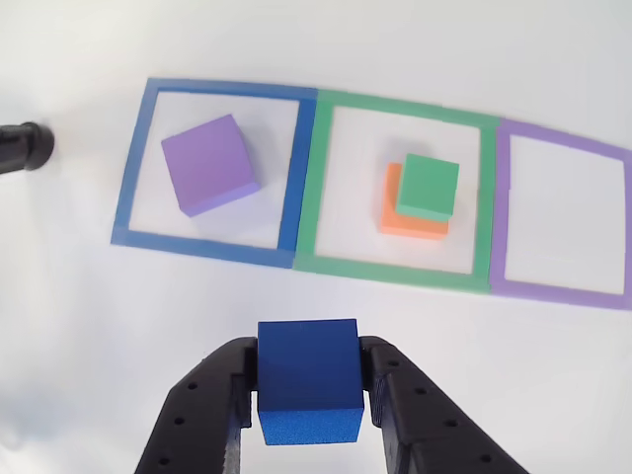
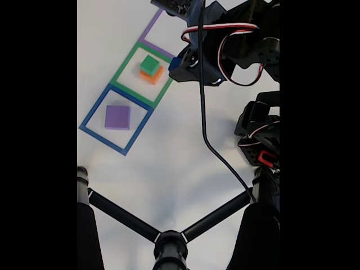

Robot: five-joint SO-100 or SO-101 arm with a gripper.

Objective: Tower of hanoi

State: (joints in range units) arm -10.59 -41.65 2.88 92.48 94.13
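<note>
White table (image 1: pixel 79 326), hand (image 1: pixel 308 395) gripping blue cube (image 1: pixel 307 380), no legible writing

Matt, fine-grained foam on the dark blue cube (image 1: pixel 308 393), grain plainest on its lower face. Same matt foam finish on the purple cube (image 1: pixel 208 164), green cube (image 1: pixel 428 186) and orange cube (image 1: pixel 408 219). Black plastic gripper (image 1: pixel 308 395), dull sheen, small holes along both fingers. Smooth white matt table surface (image 1: pixel 89 326). Flat matt blue, green and purple square frames (image 1: pixel 395 188), material unclear. Glossy black tripod tubes (image 2: pixel 118 214).
</note>
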